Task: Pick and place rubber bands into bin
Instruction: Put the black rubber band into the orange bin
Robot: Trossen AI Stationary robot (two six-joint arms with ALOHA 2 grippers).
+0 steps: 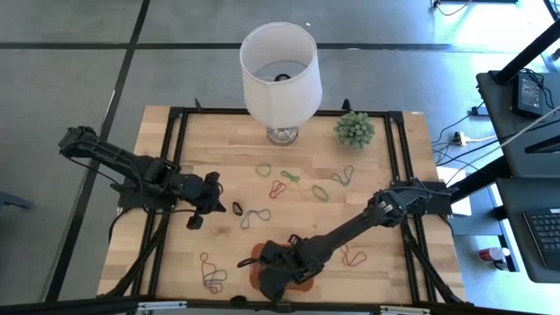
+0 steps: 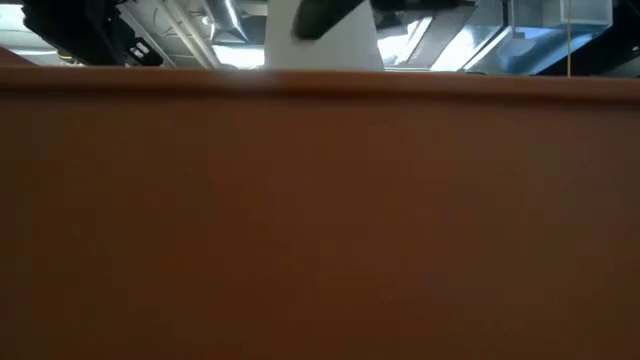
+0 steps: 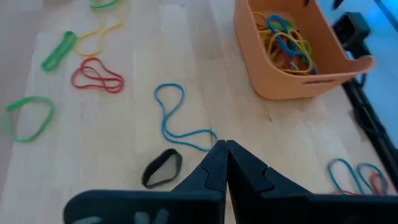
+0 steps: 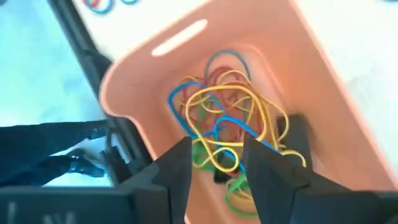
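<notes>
- Right gripper (image 4: 216,163) hangs directly over the bin (image 1: 255,262), fingers spread with nothing pinched between them. Reads as a drop just made, or about to finish: a tangle of yellow, blue, red and green rubber bands (image 4: 230,118) lies in the bin under the fingertips.
- Bin sits at the near edge of the desk (image 1: 210,131), around the middle; right arm reaches in from the right edge, stretched low and diagonal across the wood to get there.
- Left gripper (image 3: 226,163) waits toward the left side of the desk, fingers pressed together, empty, pointed down at the surface.
- Just ahead of it: a black band (image 3: 161,168) and a blue band (image 3: 174,118), both untouched.
- More loose loops lie mid-desk and toward the near corners, so plenty is left to collect.
</notes>
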